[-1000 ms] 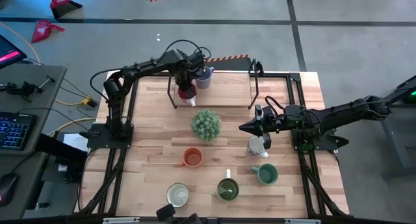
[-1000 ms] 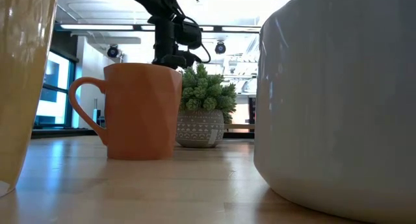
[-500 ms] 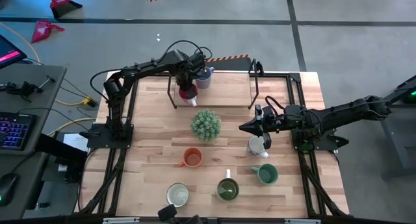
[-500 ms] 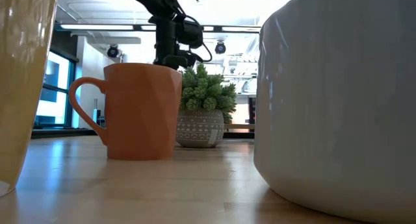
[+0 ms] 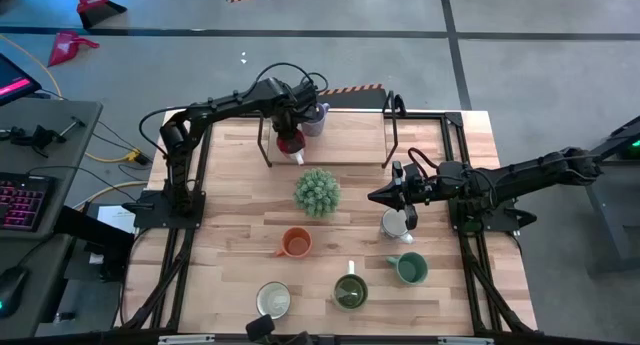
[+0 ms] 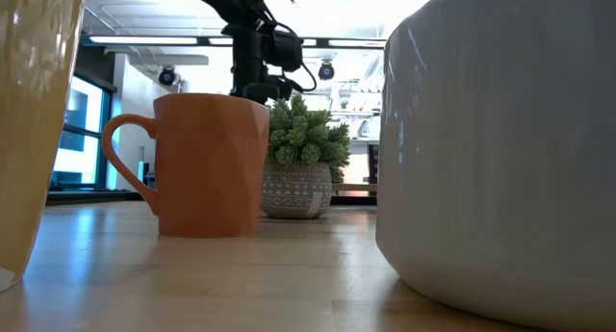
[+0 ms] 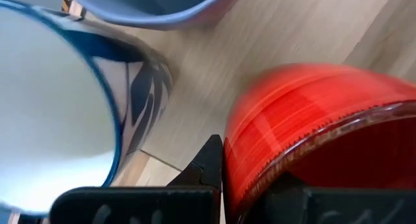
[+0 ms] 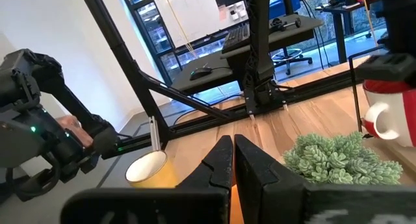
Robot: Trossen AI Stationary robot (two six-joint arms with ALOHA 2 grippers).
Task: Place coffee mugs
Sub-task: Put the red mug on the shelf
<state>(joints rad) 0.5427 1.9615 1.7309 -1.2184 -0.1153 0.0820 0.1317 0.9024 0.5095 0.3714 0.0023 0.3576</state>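
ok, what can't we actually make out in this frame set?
- Left gripper contact on the red mug: high view, arm covers it; left wrist view blurred.
- Pale blue mug: high view, partly behind the left arm.
- Right gripper beside the white mug: too small there to see whether they touch.
- Low view: orange mug and a huge white mug block most of the table; plant only partly visible.

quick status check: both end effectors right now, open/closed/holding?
Left end effector: closed on the rim of the red mug, at the far rack.
Right end effector: closed, holding nothing, near the plant.
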